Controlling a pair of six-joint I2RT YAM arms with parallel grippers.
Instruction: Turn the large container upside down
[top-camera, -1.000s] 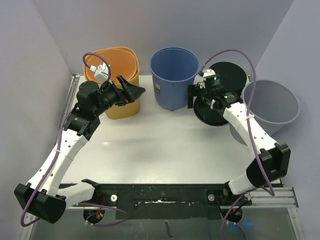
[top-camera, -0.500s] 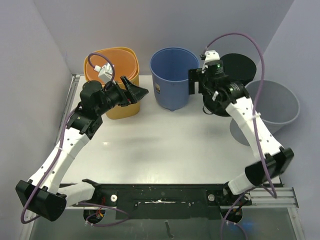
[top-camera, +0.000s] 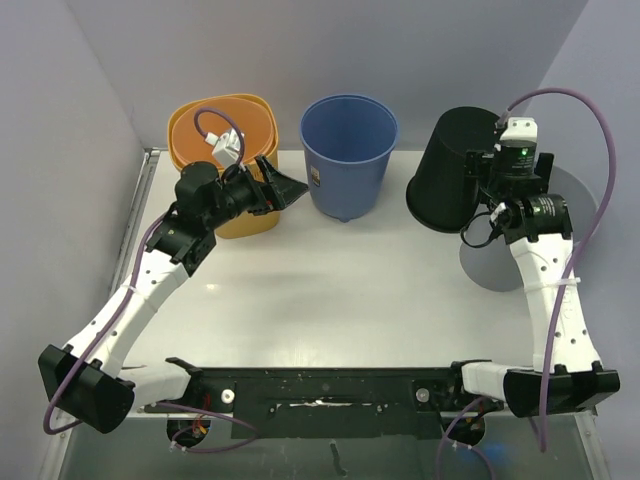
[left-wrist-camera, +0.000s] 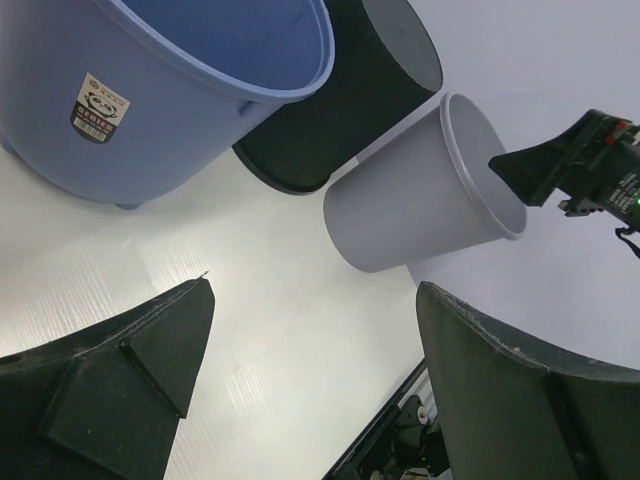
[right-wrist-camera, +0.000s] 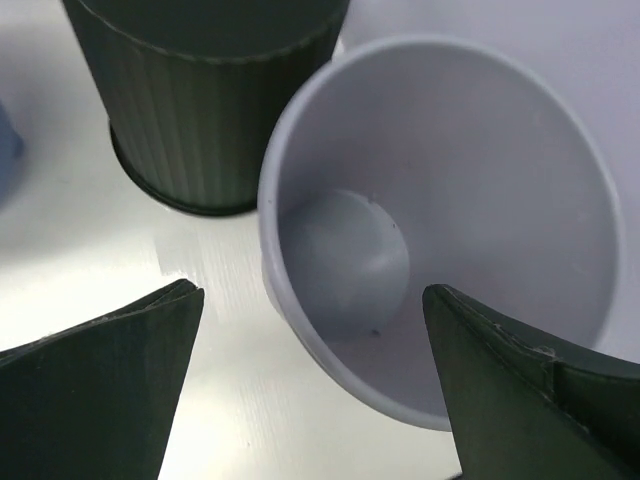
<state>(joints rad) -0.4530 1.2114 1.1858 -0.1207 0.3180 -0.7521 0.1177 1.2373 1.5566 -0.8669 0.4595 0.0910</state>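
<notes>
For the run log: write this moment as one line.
black container mouth-down on table | right gripper open over grey container | left gripper open beside orange container

The near and middle stretch of the white worktop lies bare, with room for either arm to cross. Obstacles line the back: an orange square plastic bucket, a blue round plastic bucket, a black ribbed plastic bucket standing mouth down, and a grey round plastic bucket. The left end effector fills the slot between orange and blue. Blue and black leave a gap. Black and grey stand just beside each other. The grey mouth gapes under the wide-spread right end effector.
</notes>
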